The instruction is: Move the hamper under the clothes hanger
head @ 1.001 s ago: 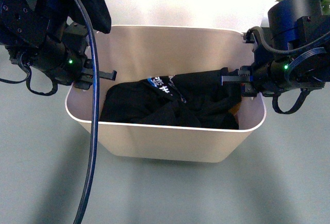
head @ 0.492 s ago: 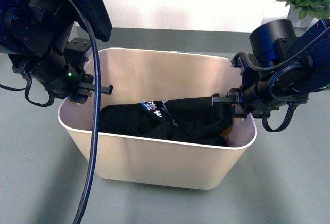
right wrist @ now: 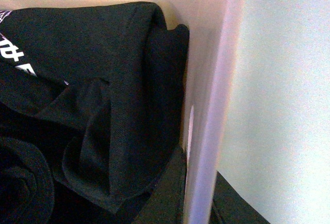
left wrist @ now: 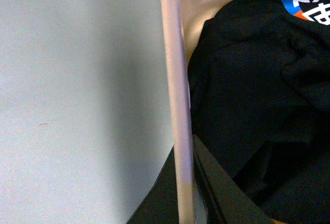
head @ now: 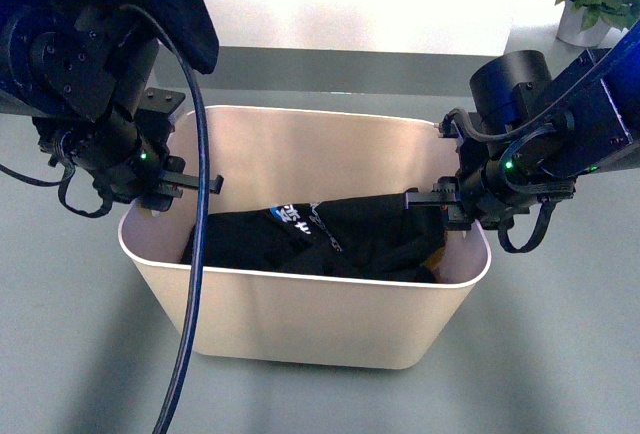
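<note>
hamper (head: 330,324) stood between the arms over the grey floor (head: 560,354), with black clothes (head: 330,239) heaped inside. left claw (head: 170,186) and right claw (head: 455,204) each clamped a short-side rim, one finger inside and one outside, probably so the load would ride level when carried.

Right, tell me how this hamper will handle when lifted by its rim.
Probably light: the hamper is thin-walled plastic holding black clothes. Its walls may flex where the left gripper and right gripper pinch the rim. The smooth rim could slip, and uneven lifting would likely tilt it.
</note>
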### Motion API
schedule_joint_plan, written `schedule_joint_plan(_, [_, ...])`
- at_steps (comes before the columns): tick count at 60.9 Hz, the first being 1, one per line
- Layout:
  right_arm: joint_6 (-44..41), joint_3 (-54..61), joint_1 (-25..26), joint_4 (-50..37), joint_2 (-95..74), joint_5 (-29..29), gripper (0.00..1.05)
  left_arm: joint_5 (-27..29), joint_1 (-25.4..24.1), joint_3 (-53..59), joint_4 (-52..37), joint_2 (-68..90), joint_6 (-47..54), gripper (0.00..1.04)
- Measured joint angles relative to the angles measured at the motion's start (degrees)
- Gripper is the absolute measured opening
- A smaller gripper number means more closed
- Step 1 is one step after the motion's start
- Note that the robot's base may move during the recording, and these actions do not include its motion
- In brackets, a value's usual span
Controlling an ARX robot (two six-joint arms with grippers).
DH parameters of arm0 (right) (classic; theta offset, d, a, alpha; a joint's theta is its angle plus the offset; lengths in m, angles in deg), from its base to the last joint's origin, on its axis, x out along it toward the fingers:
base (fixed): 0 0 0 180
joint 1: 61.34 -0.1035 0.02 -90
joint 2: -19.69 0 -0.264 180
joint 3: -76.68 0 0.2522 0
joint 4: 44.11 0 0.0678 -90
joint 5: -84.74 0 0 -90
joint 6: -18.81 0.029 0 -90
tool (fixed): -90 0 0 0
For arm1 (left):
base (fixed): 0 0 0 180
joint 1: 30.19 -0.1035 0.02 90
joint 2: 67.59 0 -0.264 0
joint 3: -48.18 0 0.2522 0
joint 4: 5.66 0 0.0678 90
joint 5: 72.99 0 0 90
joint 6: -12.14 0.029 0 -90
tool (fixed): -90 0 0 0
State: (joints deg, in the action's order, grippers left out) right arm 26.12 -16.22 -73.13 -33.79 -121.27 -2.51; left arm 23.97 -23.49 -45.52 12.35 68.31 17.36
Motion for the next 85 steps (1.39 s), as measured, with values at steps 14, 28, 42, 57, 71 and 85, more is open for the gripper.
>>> schedule_joint_plan(14, [0.04, -0.66, -0.02, 0.09, -1.38, -0.02, 0.06, 0.24, -0.04, 0.0, -0.11, 1.25, -0.02, 0.04])
schedule_joint_plan(28, [0.04, -0.74, -0.04, 0.09, -1.79, 0.04, 0.06, 0.24, -0.13, 0.0, -0.48, 1.86, 0.0, 0.04])
schedule_joint_plan(42, [-0.04, -0.74, -0.13, 0.04, -1.84, 0.63, 0.09, 0.09, -0.11, 0.0, -0.55, 2.14, 0.42, 0.12])
schedule_joint_plan(57, [-1.95, -1.16, -0.24, -0.7, -1.86, 2.51, 0.49, -0.96, -0.15, -0.13, -0.94, 2.12, 1.86, 0.53])
schedule_joint_plan(71, [-1.9, -1.16, -0.24, -2.08, -1.79, 3.02, 0.8, -1.75, -0.04, -0.13, -1.11, 2.1, 1.99, 0.83])
schedule_joint_plan(85, [-0.92, -0.22, -0.31, -4.79, 2.75, 3.43, 0.97, -3.93, 0.31, -0.11, -3.52, -2.27, 1.99, 0.98])
